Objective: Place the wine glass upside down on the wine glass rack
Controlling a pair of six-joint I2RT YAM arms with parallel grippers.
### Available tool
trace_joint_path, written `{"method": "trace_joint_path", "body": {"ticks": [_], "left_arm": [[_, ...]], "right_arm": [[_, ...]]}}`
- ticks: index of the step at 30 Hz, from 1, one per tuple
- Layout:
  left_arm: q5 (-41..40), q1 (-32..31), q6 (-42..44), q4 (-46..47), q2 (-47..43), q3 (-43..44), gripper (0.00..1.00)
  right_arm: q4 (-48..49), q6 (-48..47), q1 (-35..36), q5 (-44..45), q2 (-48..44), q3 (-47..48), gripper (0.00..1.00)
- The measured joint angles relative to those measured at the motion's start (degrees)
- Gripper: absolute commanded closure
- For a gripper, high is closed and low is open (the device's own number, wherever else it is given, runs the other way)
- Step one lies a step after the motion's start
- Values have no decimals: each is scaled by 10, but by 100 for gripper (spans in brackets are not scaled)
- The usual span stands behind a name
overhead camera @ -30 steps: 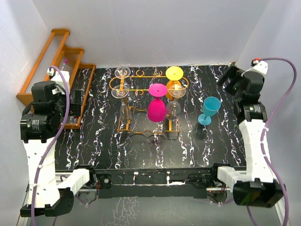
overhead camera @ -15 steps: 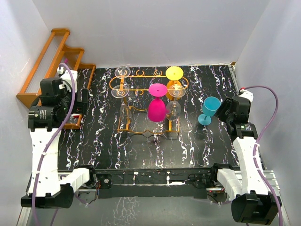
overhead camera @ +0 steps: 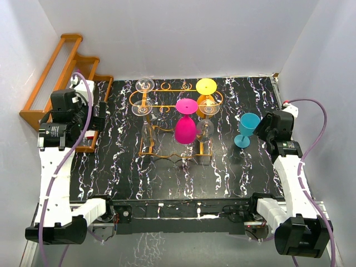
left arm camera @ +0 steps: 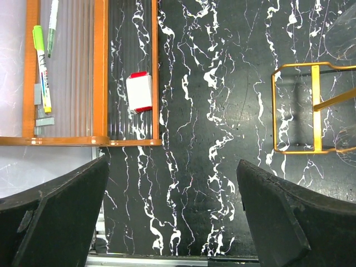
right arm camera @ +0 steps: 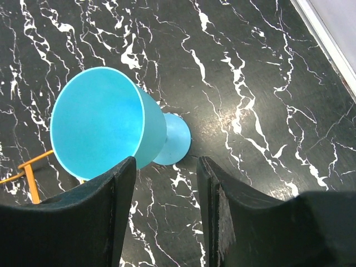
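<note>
A teal wine glass (overhead camera: 247, 129) stands upright on the black marbled table, right of the orange-gold wire wine glass rack (overhead camera: 178, 90). The rack holds a pink glass (overhead camera: 184, 129), a yellow glass (overhead camera: 206, 86) and clear glasses (overhead camera: 145, 84), all upside down. My right gripper (overhead camera: 263, 132) is open and empty, just right of the teal glass. In the right wrist view the teal glass (right arm camera: 105, 119) sits ahead of the left finger, its base in line with the gap of the gripper (right arm camera: 166, 186). My left gripper (overhead camera: 93, 119) is open and empty, left of the rack (left arm camera: 314, 105); it also shows in the left wrist view (left arm camera: 172, 189).
A brown wooden stepped rack (overhead camera: 61, 78) leans at the far left; it holds pens and a small white and red object (left arm camera: 139, 92). White walls close in the table on three sides. The table's right edge (right arm camera: 328, 39) runs near the right gripper.
My right gripper has come down and moved in toward the teal glass. My left arm has shifted down and away from the wooden rack.
</note>
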Motion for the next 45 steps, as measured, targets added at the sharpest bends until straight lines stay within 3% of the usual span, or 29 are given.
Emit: {"method": "trace_joint_path", "body": {"ticks": [11, 36, 38, 42, 45], "left_arm": [[-6, 0, 10, 4, 5, -2, 3], [3, 0, -20, -6, -5, -9, 3], [10, 0, -24, -13, -6, -9, 3], [22, 1, -29, -17, -12, -15, 3], [22, 1, -30, -23, -17, -18, 3]], "right_arm": [[14, -3, 0, -10, -23, 21, 50], [43, -6, 0, -2, 67, 34, 55], [43, -4, 0, -4, 72, 34, 59], [44, 2, 0, -4, 82, 34, 89], [45, 5, 0, -4, 89, 34, 92]]}}
